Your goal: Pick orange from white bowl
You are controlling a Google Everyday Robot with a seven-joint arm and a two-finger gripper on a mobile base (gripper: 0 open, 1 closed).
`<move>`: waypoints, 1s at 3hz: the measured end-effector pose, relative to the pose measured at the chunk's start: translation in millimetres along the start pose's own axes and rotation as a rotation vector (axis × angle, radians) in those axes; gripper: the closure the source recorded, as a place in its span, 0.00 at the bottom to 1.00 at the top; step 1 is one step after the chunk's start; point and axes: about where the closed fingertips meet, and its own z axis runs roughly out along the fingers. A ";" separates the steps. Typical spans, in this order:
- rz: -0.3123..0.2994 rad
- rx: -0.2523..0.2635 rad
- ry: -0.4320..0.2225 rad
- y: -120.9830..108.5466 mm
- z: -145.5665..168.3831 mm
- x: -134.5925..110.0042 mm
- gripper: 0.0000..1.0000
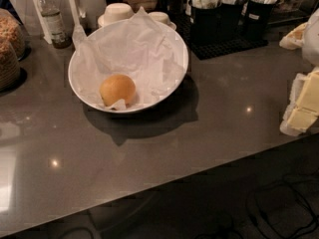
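Observation:
The orange (117,89) lies in the front left part of the white bowl (175,76), resting on the crumpled white paper (134,54) that lines it. The bowl stands on the grey countertop (214,113), left of centre. My gripper (302,106) shows at the right edge of the view as pale yellow-white parts. It is well to the right of the bowl, over the counter's front right part, and touches neither bowl nor orange. It holds nothing that I can see.
Two small upturned white bowls (118,11) stand behind the big bowl. A bottle (51,21) and cereal jars (9,46) are at the back left. Black holders (219,14) on a black mat are at the back right. The counter's front edge (164,180) runs diagonally, with dark floor below.

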 end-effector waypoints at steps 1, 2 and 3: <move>0.000 0.000 0.000 0.0 0.0 -0.1 0.00; -0.016 -0.005 -0.038 -5.0 3.2 -11.2 0.00; -0.091 -0.034 -0.156 -17.7 15.9 -48.7 0.00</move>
